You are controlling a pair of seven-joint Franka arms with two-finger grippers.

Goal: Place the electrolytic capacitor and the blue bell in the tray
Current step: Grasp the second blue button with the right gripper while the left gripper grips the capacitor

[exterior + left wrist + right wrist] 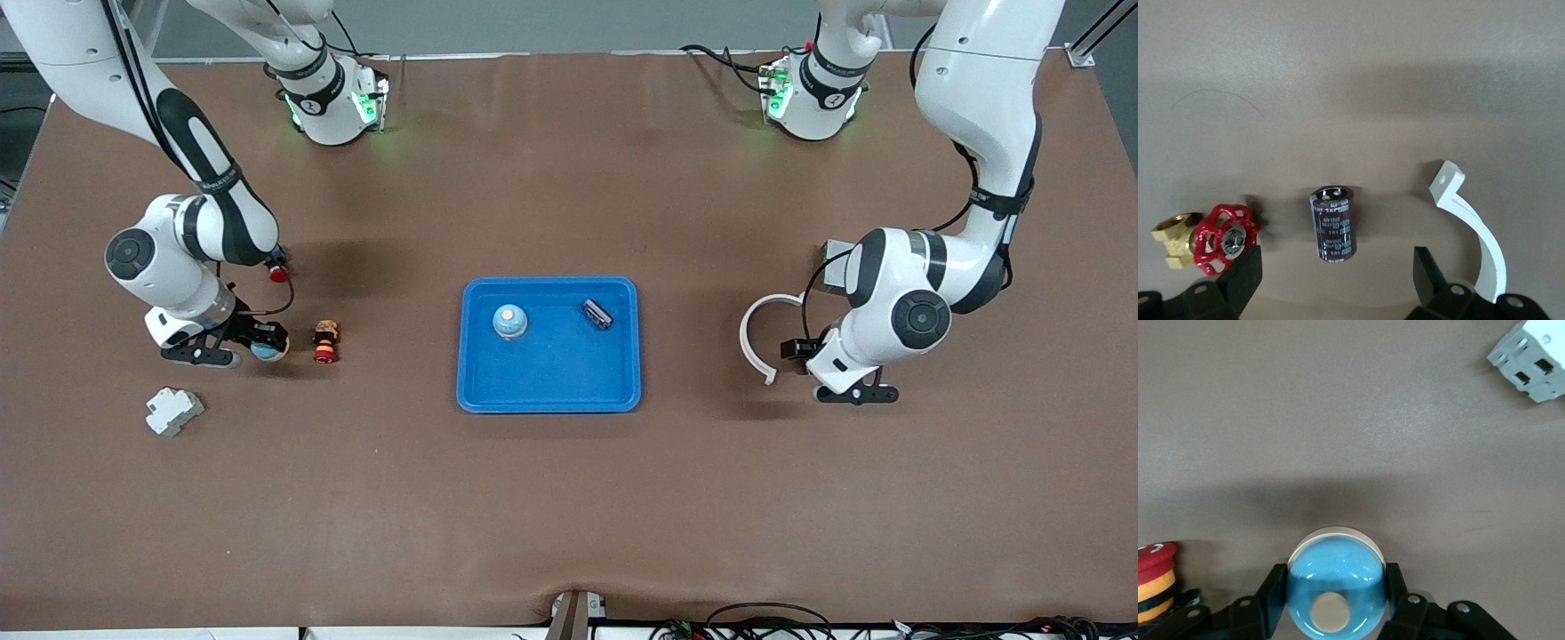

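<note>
The blue tray (548, 391) lies mid-table and holds a blue bell (508, 322) and a small dark part (597, 313). My right gripper (253, 343) is low at the table toward the right arm's end, shut on a second blue bell (269, 350); in the right wrist view that bell (1336, 587) fills the gap between the fingers (1271, 593). My left gripper (849, 391) is low toward the left arm's end. In the left wrist view it (1337, 267) is open, and the dark electrolytic capacitor (1333, 223) lies on the table just ahead of the fingertips, untouched.
A red-and-yellow figure (325, 341) stands beside the held bell, a white-grey block (173, 411) lies nearer the front camera, and a red knob (279, 273) farther off. A white arc (757, 336) and a red-handled brass valve (1215, 238) flank the capacitor. A grey box (836, 265) sits by the left arm.
</note>
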